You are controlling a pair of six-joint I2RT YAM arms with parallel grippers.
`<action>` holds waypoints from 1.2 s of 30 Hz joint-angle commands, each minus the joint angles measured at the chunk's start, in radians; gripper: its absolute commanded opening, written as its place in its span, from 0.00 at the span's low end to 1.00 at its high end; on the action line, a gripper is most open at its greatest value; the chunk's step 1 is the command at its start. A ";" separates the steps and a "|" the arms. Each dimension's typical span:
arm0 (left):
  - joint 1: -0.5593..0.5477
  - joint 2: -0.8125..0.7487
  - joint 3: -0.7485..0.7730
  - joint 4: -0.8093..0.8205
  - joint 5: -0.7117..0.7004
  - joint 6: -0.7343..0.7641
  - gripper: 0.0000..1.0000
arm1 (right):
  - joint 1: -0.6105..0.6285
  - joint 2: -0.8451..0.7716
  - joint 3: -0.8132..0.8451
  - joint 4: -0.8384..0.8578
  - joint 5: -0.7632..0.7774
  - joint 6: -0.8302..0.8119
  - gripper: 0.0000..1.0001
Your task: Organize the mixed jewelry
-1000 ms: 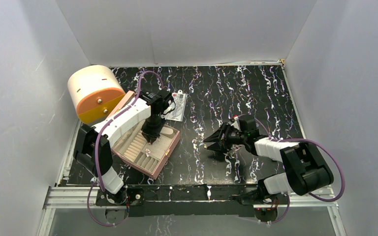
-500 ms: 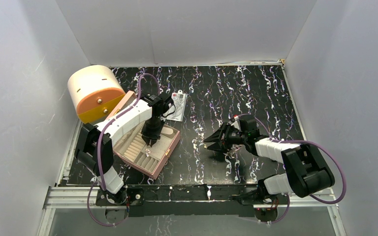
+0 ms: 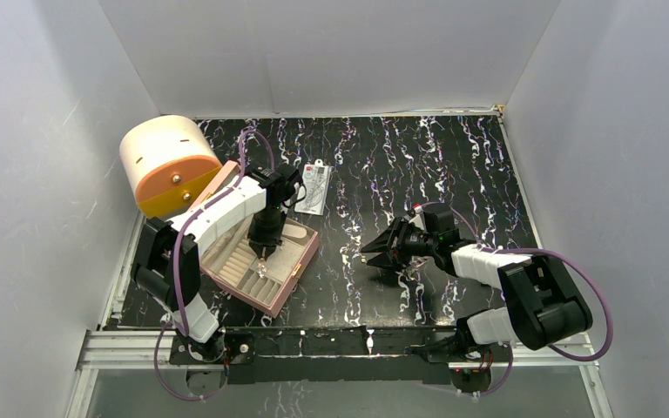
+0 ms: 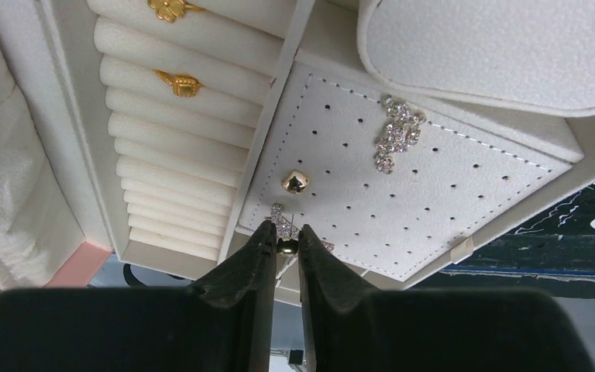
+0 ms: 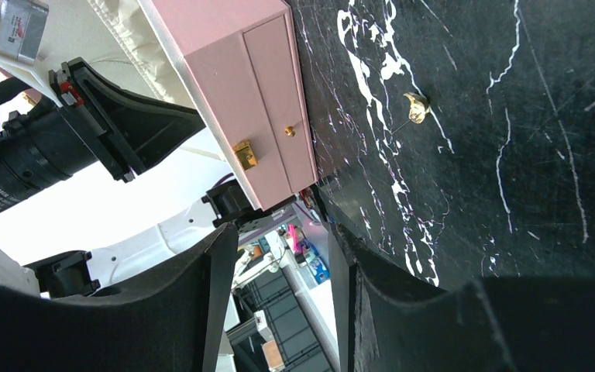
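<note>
- In the pink box (image 3: 297,272), at the left of the worktop (image 3: 453,157), the ring rolls (image 4: 163,167) already carry two gold rings (image 4: 180,81). Most of the rolls look bare.
- Beside them, the perforated pad (image 4: 434,186) holds a gold stud (image 4: 295,182) and a crystal cluster (image 4: 397,136). Another sparkly piece (image 4: 281,219) sits at its near edge.
- The left fingers (image 4: 248,267) are pressed almost together, pinching a tiny stud (image 4: 287,248) right over that near edge. I judge it is about to be seated and is not yet in.
- Further right, the right fingers (image 5: 213,287) hang spread with nothing between them, low over the worktop. A loose gold stud (image 5: 416,105) lies on the black surface ahead of them, apart from the box, so the sorting looks only part done.
- I cannot tell whether the pinched stud touches the pad, and the left fingers hide the pad's near corner.
- From overhead the jewellery is too small to make out. Something pale at the far right edge of the right wrist view is cut off, and I cannot say what it is.
</note>
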 commanded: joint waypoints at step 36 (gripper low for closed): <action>0.006 0.028 0.056 -0.004 0.001 -0.001 0.07 | -0.005 -0.026 0.022 -0.005 0.003 -0.030 0.55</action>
